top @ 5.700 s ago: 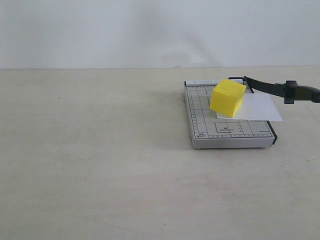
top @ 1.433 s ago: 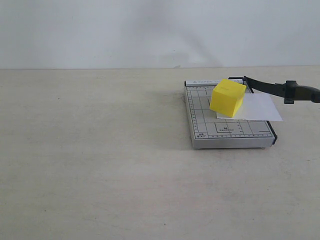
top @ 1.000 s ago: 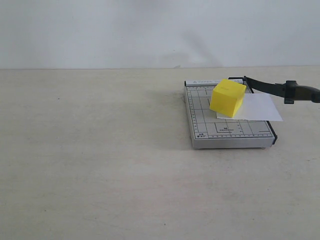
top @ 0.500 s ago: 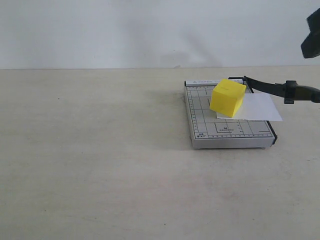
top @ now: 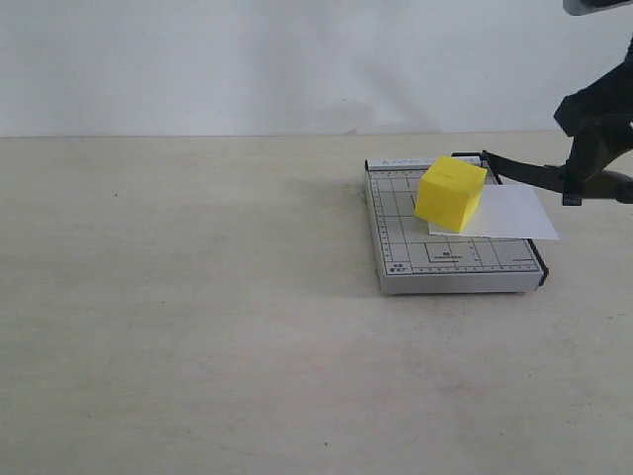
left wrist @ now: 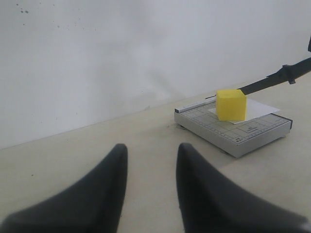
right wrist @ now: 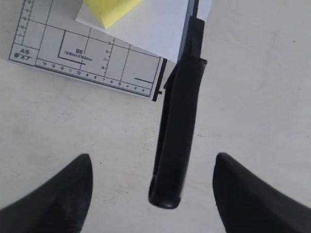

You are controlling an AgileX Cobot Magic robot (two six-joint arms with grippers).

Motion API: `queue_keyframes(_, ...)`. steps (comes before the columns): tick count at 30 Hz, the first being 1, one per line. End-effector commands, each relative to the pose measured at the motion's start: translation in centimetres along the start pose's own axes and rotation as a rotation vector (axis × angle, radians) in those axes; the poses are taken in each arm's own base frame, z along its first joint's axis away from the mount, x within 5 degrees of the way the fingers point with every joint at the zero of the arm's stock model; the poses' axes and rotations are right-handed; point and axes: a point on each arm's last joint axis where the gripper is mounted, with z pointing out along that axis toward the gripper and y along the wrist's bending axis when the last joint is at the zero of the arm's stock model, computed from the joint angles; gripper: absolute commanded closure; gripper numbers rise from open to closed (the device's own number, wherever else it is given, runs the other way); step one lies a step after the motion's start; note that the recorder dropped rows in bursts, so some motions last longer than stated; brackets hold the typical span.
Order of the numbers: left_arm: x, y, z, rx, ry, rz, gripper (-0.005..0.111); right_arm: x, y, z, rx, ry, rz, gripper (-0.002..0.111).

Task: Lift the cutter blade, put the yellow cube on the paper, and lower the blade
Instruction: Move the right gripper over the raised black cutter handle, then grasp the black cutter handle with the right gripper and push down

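The yellow cube (top: 451, 194) sits on the white paper (top: 514, 213), which lies on the grey gridded trimmer board (top: 401, 233). The cutter blade (top: 529, 173) stands raised at a slant, its thick handle out past the board's right side. My right gripper (top: 586, 163) hangs just above that handle. In the right wrist view the handle (right wrist: 177, 131) runs between the wide-apart fingers of the right gripper (right wrist: 153, 158), which is open and apart from it. My left gripper (left wrist: 150, 155) is open and holds nothing, well away from the board (left wrist: 252, 133) and the cube (left wrist: 231, 104).
A beige tabletop (top: 198, 297) stretches left of and in front of the board. A plain white wall (top: 247, 59) closes the back. The paper overhangs the board's right edge under the raised blade.
My right gripper has come into view from the upper right and dropped down to just above the blade handle. Cube, paper and blade have not moved.
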Motion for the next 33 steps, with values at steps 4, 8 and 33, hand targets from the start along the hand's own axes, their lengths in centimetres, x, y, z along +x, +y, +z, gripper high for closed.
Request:
queue_keyframes(4, 0.1, 0.0, 0.0, -0.001, 0.002, 0.01, 0.073, 0.2, -3.1, 0.5, 0.006, -0.015, 0.11, 0.042)
queue_keyframes(8, 0.1, 0.0, 0.0, -0.001, 0.002, 0.01, 0.073, -0.3, -2.7, 0.5, -0.085, -0.066, 0.153, 0.042)
queue_keyframes(33, 0.1, 0.0, 0.0, -0.001, 0.002, 0.01, 0.073, -0.7, -2.7, 4.1, -0.121, 0.048, 0.201, 0.043)
